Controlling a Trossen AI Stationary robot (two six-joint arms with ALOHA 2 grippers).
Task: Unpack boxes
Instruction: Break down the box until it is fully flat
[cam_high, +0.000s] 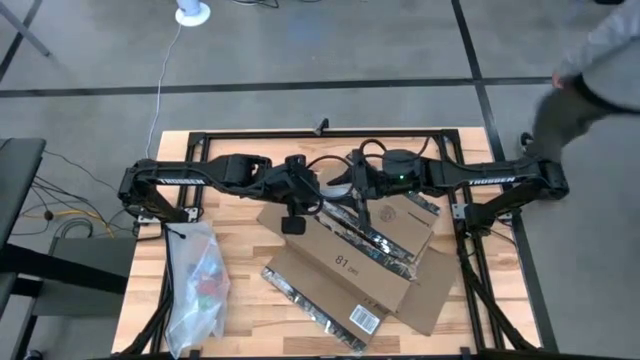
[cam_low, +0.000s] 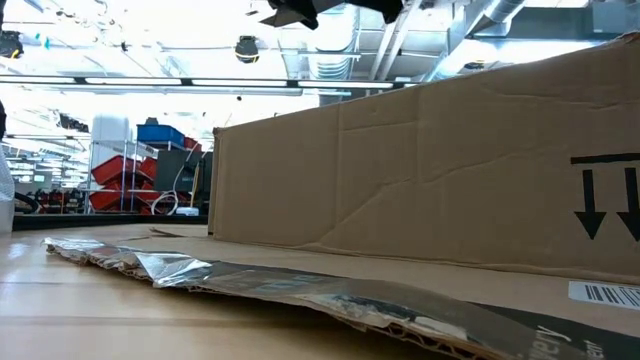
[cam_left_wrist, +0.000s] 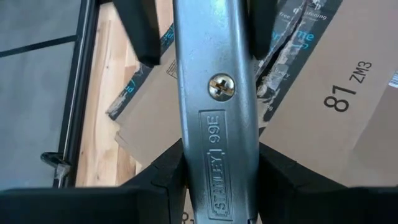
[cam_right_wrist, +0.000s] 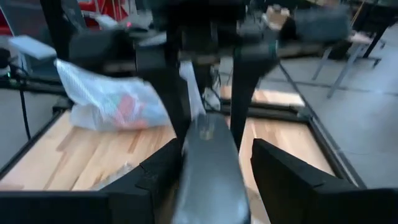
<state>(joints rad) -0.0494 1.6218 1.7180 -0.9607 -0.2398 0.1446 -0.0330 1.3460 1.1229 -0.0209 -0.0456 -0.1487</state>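
The brown cardboard box lies opened on the wooden table, marked "81", with torn dark tape strips and a barcode label. Over its far side both arms meet on a grey metal Stanley utility knife. My left gripper is shut on one end of the knife. My right gripper is open around the other end. In the high view the left gripper and the right gripper stand close together. My left gripper pinches the knife's metal body between its two fingers, one on each narrow edge, with the stamped face toward the wrist camera. The knife runs along the fingers and is held clear above the box. My right gripper has the knife's opposite end between its two open fingers; these fingers show beside the knife's far part in the left wrist view. It comes level from the table's right side, facing the left gripper.
A clear plastic bag with coloured items lies at the table's near left. A loose cardboard flap spreads toward the near right. A person stands beyond the table's far right corner. Black frame rails run round the table.
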